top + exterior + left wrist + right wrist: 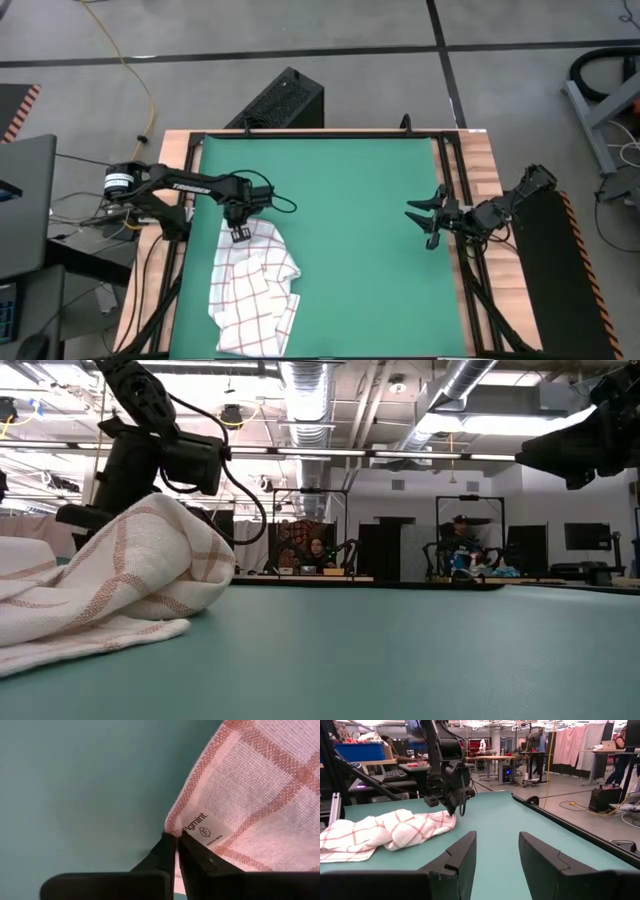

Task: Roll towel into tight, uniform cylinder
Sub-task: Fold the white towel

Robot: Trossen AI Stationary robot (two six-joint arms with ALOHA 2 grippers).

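The towel (255, 290), white with red-brown checks, lies crumpled in loose folds on the near left part of the green mat (350, 190). It also shows in the low view (110, 580) and the right wrist view (395, 832). My left gripper (240, 236) points down at the towel's far corner, shut on it. My right gripper (428, 222) is open and empty, held above the mat's right side, its fingers pointing toward the table's left; the right wrist view (497, 850) shows the gap between its fingers. My left gripper (176, 840) pinches the towel's far corner (172, 826) between its two fingertips, right beside the sewn label (204, 831). The fingers come from above, pointing down. The corner lies low at the mat, and the rest of the towel rests slack on the mat.
Black frame rails (455, 200) run along the mat's sides. A black box (285, 100) stands on the floor beyond the far edge. The mat's middle and far part are bare. People sit at desks in the room behind (318, 550).
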